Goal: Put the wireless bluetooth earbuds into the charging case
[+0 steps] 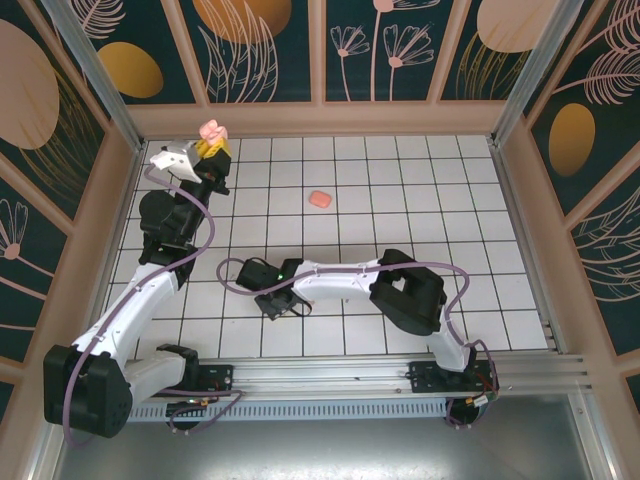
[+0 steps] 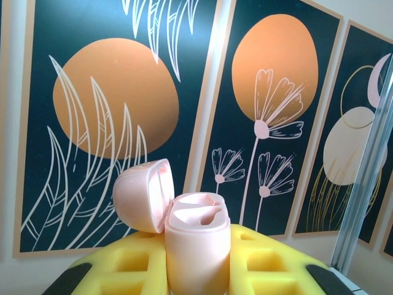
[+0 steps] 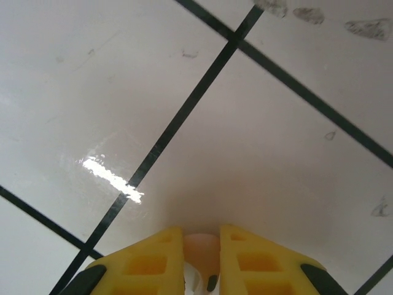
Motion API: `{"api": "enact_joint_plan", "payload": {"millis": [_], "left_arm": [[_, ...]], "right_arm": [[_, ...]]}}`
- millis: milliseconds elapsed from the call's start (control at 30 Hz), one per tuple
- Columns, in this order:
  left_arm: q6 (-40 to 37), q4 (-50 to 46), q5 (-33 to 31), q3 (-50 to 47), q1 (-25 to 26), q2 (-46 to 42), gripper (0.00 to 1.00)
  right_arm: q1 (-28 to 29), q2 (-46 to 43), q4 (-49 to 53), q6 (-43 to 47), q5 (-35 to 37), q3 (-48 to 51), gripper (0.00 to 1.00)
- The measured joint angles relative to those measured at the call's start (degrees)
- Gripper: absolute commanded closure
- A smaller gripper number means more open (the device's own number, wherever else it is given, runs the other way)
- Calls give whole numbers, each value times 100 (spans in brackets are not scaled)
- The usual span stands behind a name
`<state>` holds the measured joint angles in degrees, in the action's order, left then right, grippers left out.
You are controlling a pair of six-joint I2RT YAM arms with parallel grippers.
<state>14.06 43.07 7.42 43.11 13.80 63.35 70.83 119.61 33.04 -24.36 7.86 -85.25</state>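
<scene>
The left gripper (image 2: 198, 273) is clenching an open pink case (image 2: 196, 239), raised at eleven o'clock; the right gripper (image 3: 201, 258) is part open around a pale pink earbud (image 3: 201, 244) at six o'clock on the table (image 3: 245, 153).

No word, number or brand can be read in any view. The wall panels (image 2: 116, 98) carry drawings of leaves, flowers and orange discs without letters. The worktop (image 1: 400, 190) has a plain black grid, and the pink case (image 2: 196, 246) bears no mark.
</scene>
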Motion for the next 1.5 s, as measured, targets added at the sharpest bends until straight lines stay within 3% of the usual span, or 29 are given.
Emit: {"api": "enact_joint_plan", "payload": {"millis": [233, 533, 700, 867, 1133, 1500], "left_arm": [[-11, -46, 330, 151, 0, 70, 100], [-306, 140, 981, 166, 0, 330, 100], [-643, 1025, 1300, -282, 24, 391, 100], [-1224, 1469, 1390, -605, 289, 590, 100], [-1779, 2205, 1419, -798, 780, 1167, 100], [-1814, 3021, 1480, -828, 942, 1720, 100]], "right_arm": [[-450, -623, -28, 105, 254, 118, 86], [-1825, -1978, -330, 772, 538, 144, 86], [-2546, -2201, -459, 1368, 601, -415, 87], [-2745, -2225, -780, 1915, 553, -1115, 87], [-2763, -2682, -1725, 2577, -96, -1239, 87], [-2979, -3274, -2778, 2677, -1665, -306, 87]]}}
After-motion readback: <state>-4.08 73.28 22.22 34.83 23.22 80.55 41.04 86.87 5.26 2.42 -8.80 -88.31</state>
